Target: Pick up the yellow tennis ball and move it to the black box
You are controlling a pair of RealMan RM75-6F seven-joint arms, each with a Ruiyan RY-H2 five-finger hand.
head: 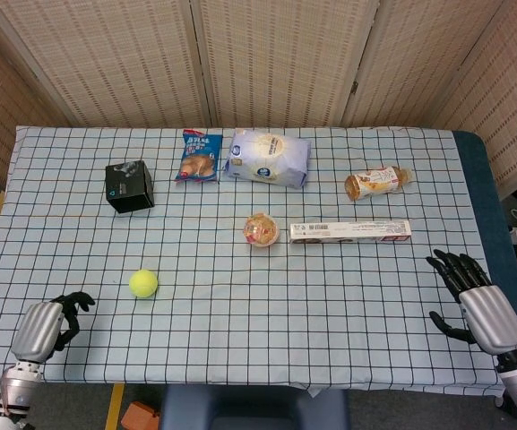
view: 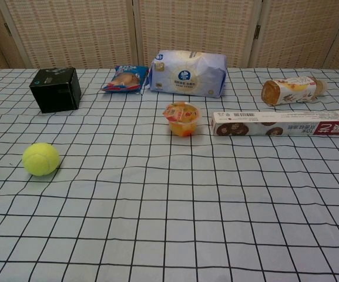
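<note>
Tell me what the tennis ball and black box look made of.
Yellow tennis ball: fuzzy felt, matte, with a faint curved seam. Black box: probably printed cardboard, slight sheen, sharp folded edges and small printed marks; I cannot confirm it.
</note>
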